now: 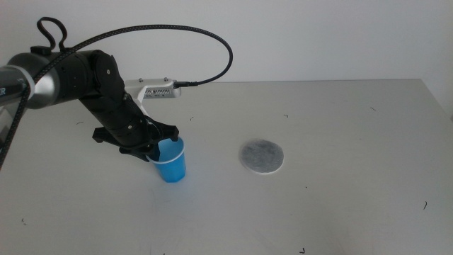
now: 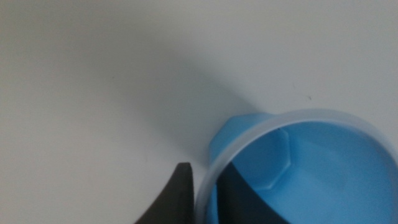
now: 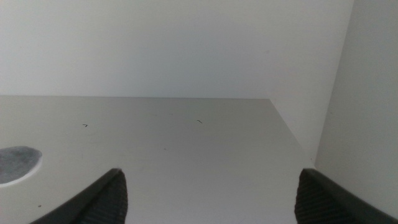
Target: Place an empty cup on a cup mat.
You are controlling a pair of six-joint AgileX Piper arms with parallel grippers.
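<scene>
The blue cup [image 1: 170, 163] stands upright on the table, left of centre. My left gripper [image 1: 160, 146] reaches in from the left and grips the cup's left rim. In the left wrist view one dark jaw is outside the cup [image 2: 311, 162] wall and the other inside it, both close against the wall. I cannot tell whether the cup's base touches the table. The grey cup mat [image 1: 262, 156] lies flat to the cup's right, about a cup's width away, with nothing on it. My right gripper [image 3: 211, 186] is open and empty, out of the middle view; its wrist view shows the mat's edge [image 3: 17, 163].
The white table [image 1: 340, 113] has a few small dark specks. Its right edge [image 3: 292, 134] meets a white wall. The left arm's black cable [image 1: 212, 39] arches above the table behind the cup.
</scene>
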